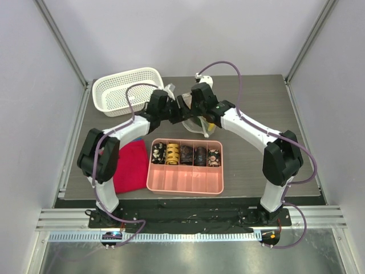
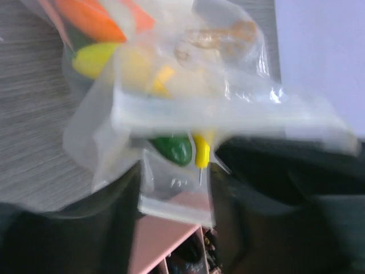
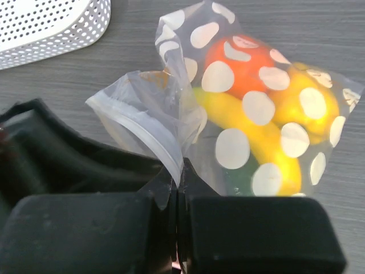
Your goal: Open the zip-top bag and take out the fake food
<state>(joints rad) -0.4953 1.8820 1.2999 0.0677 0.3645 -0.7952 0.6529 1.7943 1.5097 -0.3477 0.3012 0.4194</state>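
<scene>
Top external view: two white robot arms bend inward and meet over the middle of a dark wood-grain table (image 1: 256, 103), the left gripper (image 1: 174, 111) and right gripper (image 1: 199, 112) close together. Between them is the zip-top bag (image 1: 202, 124), just behind a pink tray (image 1: 183, 180) holding a row of dark patterned cylinders (image 1: 185, 154). A white basket (image 1: 122, 98) sits at the far left and a red cloth (image 1: 132, 165) lies left of the tray. In the right wrist view, that pincer's black jaws are pressed together on the bag's clear top edge. The spotted bag bulges with the fake food (image 3: 251, 142): a yellow banana, orange pieces and a green piece, all inside. The left wrist view is blurred; the bag's zip strip crosses near that pincer's dark fingers, and whether they grip it cannot be told.
</scene>
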